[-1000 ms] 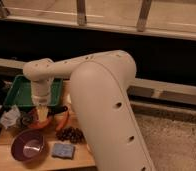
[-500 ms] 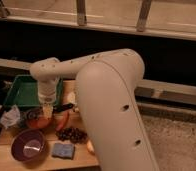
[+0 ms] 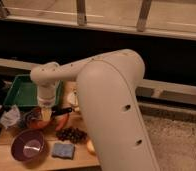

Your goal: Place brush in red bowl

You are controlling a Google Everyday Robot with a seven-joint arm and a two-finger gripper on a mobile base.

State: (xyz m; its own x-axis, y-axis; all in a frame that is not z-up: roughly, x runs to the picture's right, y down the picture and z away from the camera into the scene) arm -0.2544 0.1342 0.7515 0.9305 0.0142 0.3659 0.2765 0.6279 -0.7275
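My gripper (image 3: 46, 114) hangs straight down from the white wrist at the left of the table, low over the red bowl (image 3: 60, 123), whose orange-red rim shows on both sides of the fingers. It is shut on the brush (image 3: 64, 110). The brush's black handle sticks out to the right from between the fingers, just above the bowl. The bristle head is hidden behind the gripper.
A purple bowl (image 3: 29, 145) sits at the front left, with a blue sponge (image 3: 62, 150) beside it. Dark grapes (image 3: 71, 134) lie right of the red bowl. A green tray (image 3: 18, 93) stands behind, and crumpled white paper (image 3: 11, 116) lies at the left. My big white arm (image 3: 111, 105) fills the right.
The wrist has shifted a little to the right and the gripper has come down lower over the red bowl, still holding the brush.
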